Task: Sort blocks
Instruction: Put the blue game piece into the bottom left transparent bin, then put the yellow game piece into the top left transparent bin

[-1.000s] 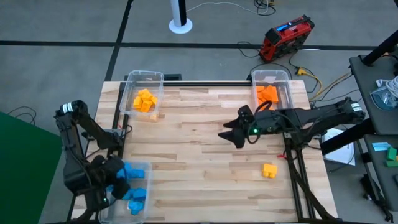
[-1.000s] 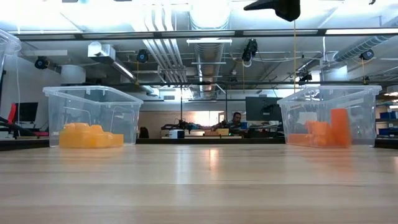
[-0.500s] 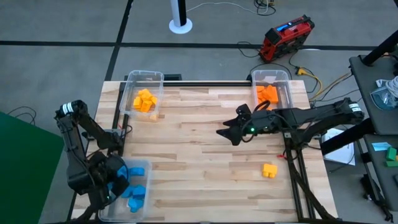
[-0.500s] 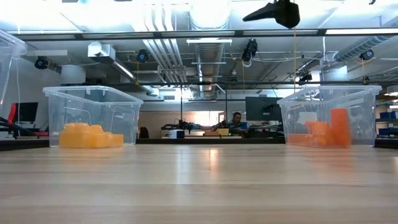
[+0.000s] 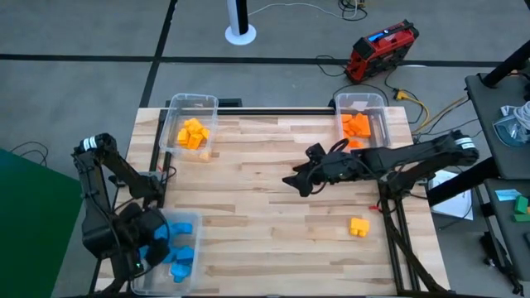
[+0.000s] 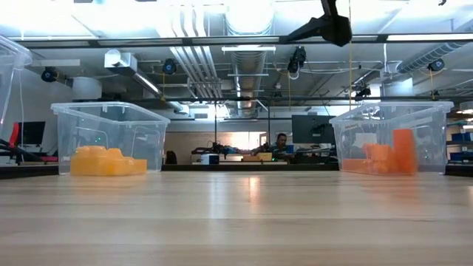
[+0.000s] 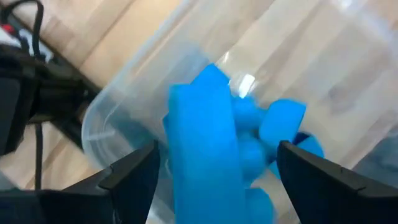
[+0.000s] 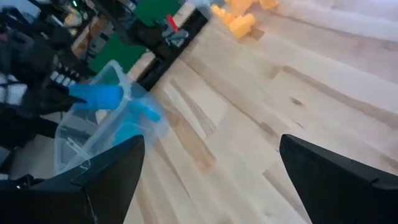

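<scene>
My left gripper (image 5: 153, 247) hangs over the clear bin (image 5: 189, 225) at the table's near left corner and is open around a long blue block (image 7: 205, 143). More blue blocks (image 5: 180, 258) lie in that bin. Yellow blocks (image 5: 192, 133) fill the far left bin and orange blocks (image 5: 357, 124) the far right bin. One yellow block (image 5: 358, 226) lies flat on the table near the right edge. My right gripper (image 5: 291, 180) is open and holds nothing, high above the middle of the table. My left gripper has the blue block between its two fingers, which stand clear of its long sides (image 7: 177, 171). The block runs along the fingers and sticks out past their tips (image 8: 96, 96). It is above the blue blocks in the bin.
A bare stretch of wooden table (image 5: 265, 223) lies between the bins. The blue bin's rim (image 6: 9, 48) rises close at the left in the low view. Cables and a red device (image 5: 381, 50) lie on the floor beyond the far edge.
My right gripper has drifted toward the table's left edge, staying high and open. My left gripper has shifted a little toward the near edge over the blue bin.
</scene>
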Available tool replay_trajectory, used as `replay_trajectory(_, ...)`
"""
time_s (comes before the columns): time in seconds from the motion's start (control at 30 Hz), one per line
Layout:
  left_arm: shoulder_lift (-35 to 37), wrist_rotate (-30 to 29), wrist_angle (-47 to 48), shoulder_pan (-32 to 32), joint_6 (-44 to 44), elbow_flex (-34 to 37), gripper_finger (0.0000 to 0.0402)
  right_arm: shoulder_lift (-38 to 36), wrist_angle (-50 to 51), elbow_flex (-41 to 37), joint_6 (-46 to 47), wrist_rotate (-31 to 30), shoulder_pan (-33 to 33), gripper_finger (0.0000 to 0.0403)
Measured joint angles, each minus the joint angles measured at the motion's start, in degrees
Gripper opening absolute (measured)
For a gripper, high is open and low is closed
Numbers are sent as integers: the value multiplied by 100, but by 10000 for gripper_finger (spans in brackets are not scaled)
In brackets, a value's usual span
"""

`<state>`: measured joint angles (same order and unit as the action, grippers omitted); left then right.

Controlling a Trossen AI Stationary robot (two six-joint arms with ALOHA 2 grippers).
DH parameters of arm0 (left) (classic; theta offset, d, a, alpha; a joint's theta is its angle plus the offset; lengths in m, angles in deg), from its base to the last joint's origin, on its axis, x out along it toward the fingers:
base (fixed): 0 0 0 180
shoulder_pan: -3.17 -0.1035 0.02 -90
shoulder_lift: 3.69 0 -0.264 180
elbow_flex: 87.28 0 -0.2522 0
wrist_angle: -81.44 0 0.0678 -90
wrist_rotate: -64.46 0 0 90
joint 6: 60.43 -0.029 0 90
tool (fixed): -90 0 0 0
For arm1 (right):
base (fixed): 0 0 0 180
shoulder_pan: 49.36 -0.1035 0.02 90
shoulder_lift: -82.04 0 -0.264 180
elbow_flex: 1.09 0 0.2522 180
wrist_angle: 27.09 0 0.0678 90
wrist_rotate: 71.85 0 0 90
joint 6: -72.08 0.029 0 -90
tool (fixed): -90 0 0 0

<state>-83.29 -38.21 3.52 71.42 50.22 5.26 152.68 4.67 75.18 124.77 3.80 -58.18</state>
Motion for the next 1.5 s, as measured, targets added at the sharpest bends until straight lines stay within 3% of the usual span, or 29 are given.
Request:
replay_trajectory(0.1, 2, -304, -12, -75, -9, -61, 294, 120, -34, 0, 1, 111, 0, 365)
replay_trajectory(0.47, 0, -433, -6, -207, -38, -158, 294, 259, 45, 0, 338, 282, 0, 365)
replay_trajectory(0.6, 0, -1005, 20, -216, -21, -375, 294, 235, 257, 0, 663, 331, 0, 365)
replay_trajectory(0.8, 0, -2324, 23, -341, -115, -811, 294, 235, 576, 0, 1056, 538, 3, 365)
replay_trajectory(1.0, 0, -3220, -8, -701, -793, -990, 294, 244, 735, 14, 1766, 606, 66, 365)
replay_trajectory(1.1, -2, -3549, -54, -968, -1234, -994, 294, 291, 1749, 238, 2084, 1006, -3, 365)
replay_trajectory(1.27, -2, -3744, -146, -1457, -2006, -992, 294, 608, 5065, 854, 2974, 1208, -495, 365)
replay_trajectory(1.37, -2, -3742, -204, -1662, -2396, -1005, 294, 733, 6488, 1050, 3379, 1503, -788, 365)
replay_trajectory(1.5, -2, -3741, -219, -1822, -2724, -1003, 294, 663, 6659, 919, 3531, 1847, -1157, 365)
